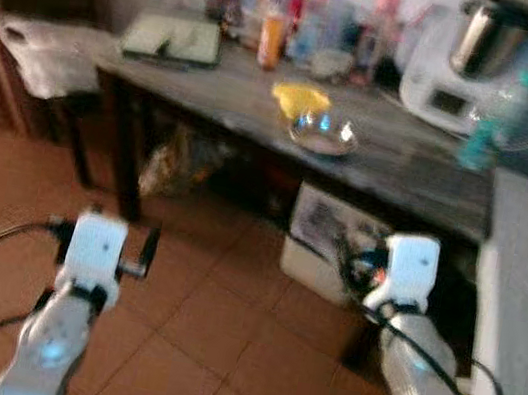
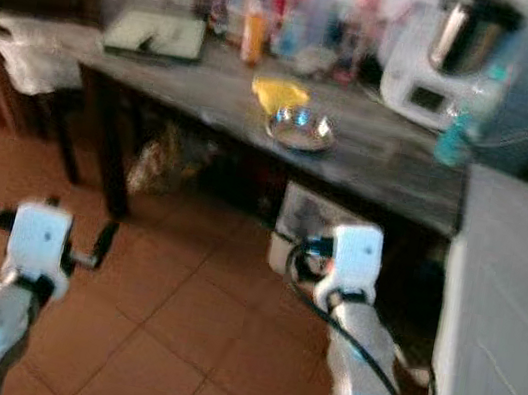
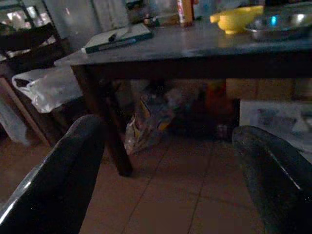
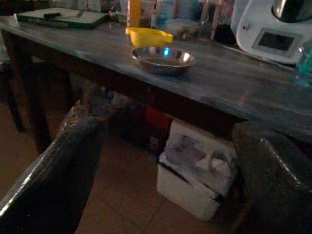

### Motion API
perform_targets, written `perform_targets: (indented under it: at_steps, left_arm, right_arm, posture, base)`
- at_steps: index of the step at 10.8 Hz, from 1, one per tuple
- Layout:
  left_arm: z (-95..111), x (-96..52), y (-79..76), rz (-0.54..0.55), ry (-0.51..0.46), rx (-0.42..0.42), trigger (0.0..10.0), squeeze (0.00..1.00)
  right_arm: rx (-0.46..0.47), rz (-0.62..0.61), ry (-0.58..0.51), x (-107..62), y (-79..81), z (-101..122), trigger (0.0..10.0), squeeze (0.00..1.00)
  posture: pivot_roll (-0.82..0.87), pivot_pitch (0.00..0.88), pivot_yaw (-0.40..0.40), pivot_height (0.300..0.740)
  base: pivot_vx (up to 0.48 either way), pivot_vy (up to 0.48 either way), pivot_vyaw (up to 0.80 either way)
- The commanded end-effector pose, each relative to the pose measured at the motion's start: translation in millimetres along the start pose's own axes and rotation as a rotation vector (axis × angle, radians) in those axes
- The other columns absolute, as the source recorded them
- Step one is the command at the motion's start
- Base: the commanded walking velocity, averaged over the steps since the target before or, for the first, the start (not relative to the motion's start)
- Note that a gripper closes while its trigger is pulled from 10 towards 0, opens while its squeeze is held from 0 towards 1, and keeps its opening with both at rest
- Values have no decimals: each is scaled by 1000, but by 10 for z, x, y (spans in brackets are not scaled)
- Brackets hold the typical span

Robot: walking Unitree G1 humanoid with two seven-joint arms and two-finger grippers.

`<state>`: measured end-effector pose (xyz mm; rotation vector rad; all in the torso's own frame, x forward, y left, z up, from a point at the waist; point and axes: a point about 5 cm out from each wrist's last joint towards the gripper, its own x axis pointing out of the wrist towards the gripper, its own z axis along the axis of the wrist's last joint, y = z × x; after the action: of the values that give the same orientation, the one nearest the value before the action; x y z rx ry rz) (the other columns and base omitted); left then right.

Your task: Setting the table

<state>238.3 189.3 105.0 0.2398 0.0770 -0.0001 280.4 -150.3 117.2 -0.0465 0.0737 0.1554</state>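
Tabletop: you face a long dark wooden tabletop (image 1: 402,160) that runs from your near right away to the far left, above a terracotta tile floor (image 1: 211,331).
Bowls: a shallow round steel bowl (image 1: 323,134) sits upright near the front edge, about mid-length; a yellow plastic bowl (image 1: 300,98) stands just behind it, close beside it, though you cannot tell if they touch. Being round, neither bowl has a long axis to speak of.
Far end: a dark green cutting board with a knife on it (image 1: 173,38) lies flat at the left end, its long side roughly along the tabletop.
Back row: blurred bottles (image 1: 271,36) line the rear; a white kitchen machine with a steel jug (image 1: 466,64) stands at the right, a teal bottle (image 1: 487,123) beside it.
Below: a white box (image 4: 197,178) rests on the floor under the tabletop.
Left gripper (image 3: 165,175): your arm is held forward and high over the tiles, short of the tabletop; jaws spread wide, holding nothing.
Right gripper (image 4: 168,170): same forward pose, aimed under the tabletop's edge toward the white box; jaws wide apart, empty.
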Motion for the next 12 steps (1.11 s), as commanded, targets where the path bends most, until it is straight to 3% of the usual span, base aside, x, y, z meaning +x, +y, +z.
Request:
perform_targets:
  at_steps: [1,5,8,10,12]
  left_arm:
    - [14,24,-1,-8,-2,5,10000,0]
    - [25,48,-9,-19,-8,15,10000,0]
    - [-8,49,-66,-17,0,3,10000,0]
    - [8,83,-86,-22,-19,-13,10000,0]
    - [28,104,-138,-63,-43,-30,10000,0]
  right_arm:
    - [-19,20,-16,25,26,69,10000,0]
    - [26,40,4,-24,155,30,10000,0]
    - [-8,-76,-38,-52,11,36,10000,0]
    - [-6,-137,-31,-57,-151,33,10000,0]
    - [-7,-146,-33,-55,-166,40,10000,0]
  posture:
    - [150,0,-24,740]
    - [151,0,-23,740]
    - [145,0,-39,740]
    - [131,0,-36,740]
    - [131,0,-38,740]
  base:
    - [-277,0,0]
    - [-283,0,0]
    - [-365,0,0]
    - [0,0,0]
    - [0,0,0]
